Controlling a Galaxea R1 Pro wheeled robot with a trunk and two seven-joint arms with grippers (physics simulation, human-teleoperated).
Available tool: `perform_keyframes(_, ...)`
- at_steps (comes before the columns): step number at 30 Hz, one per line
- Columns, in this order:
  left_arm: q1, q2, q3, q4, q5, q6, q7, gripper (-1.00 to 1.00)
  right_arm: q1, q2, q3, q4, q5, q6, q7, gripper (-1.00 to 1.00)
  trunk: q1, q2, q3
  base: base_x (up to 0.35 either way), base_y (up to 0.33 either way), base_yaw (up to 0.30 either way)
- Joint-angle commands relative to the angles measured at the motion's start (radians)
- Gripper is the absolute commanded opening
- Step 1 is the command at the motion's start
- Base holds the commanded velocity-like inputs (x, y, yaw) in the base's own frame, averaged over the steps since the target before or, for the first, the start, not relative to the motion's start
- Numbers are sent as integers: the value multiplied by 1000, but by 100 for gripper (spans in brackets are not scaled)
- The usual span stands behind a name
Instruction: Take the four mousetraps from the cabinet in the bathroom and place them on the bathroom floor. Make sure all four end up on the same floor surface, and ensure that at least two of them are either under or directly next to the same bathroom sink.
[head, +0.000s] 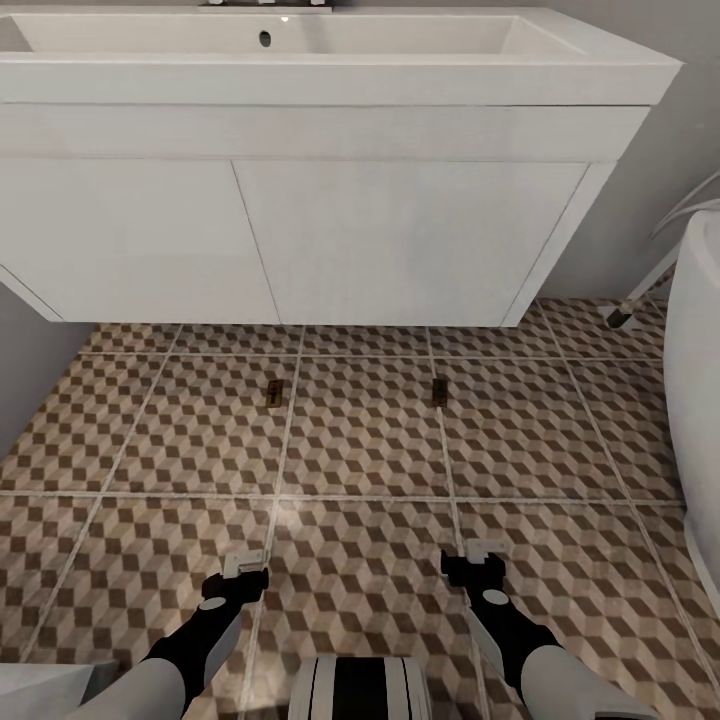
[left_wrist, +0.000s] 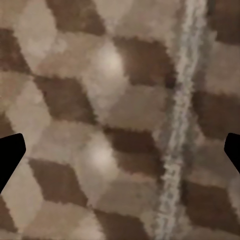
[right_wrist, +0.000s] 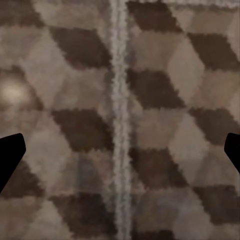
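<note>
Head view: two traps on the floor (head: 150, 440) just in front of the sink unit (head: 300, 240), left trap (head: 275, 393) at about 11 o'clock from the robot, right trap (head: 439, 391) at about 1 o'clock. Both lie flat, well apart from each other, near the unit's front edge. My read: that spot satisfies the "next to the same sink" condition, so two of four look done.

Left gripper (head: 243, 566) and right gripper (head: 477, 556) hang low over the tiles at 11 and 1 o'clock, pointing down, nothing in either. They sit short of the traps, not touching them.

Left wrist view: jaws wide, dark fingertips (left_wrist: 10, 157) at the frame edges, bare cube-pattern tile and a grout line between them. Right wrist view: same, fingertips (right_wrist: 10, 155) spread wide over tile and grout.

Wrist views confirm the wide-open, empty state, which the head view leaves unclear. Head view gives the trap and sink layout.

Judgement: remaining traps need fetching from the cabinet.
</note>
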Motion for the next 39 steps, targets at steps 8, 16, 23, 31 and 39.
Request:
perform_keyframes(8, 0, -1, 0, 1, 5, -4, 4, 100, 0, 1, -7, 1, 10, -3, -3, 100, 0, 0, -1, 0, 0, 0)
perform_keyframes(16, 0, -1, 0, 1, 5, -4, 3, 100, 0, 1, -7, 1, 10, -3, -4, 100, 0, 0, -1, 0, 0, 0)
perform_keyframes(23, 0, -1, 0, 1, 5, -4, 4, 100, 0, 1, -7, 1, 10, -3, -4, 100, -1, 0, 7, 0, 0, 0)
perform_keyframes(31, 0, -1, 0, 1, 6, -3, 4, 100, 0, 1, -7, 1, 10, -3, -4, 100, -5, 2, 38, 0, 0, 0)
perform_keyframes(39, 0, 0, 1, 1, 6, -3, 4, 100, 0, 1, -7, 1, 10, -3, -4, 100, -8, 4, 69, 0, 0, 0)
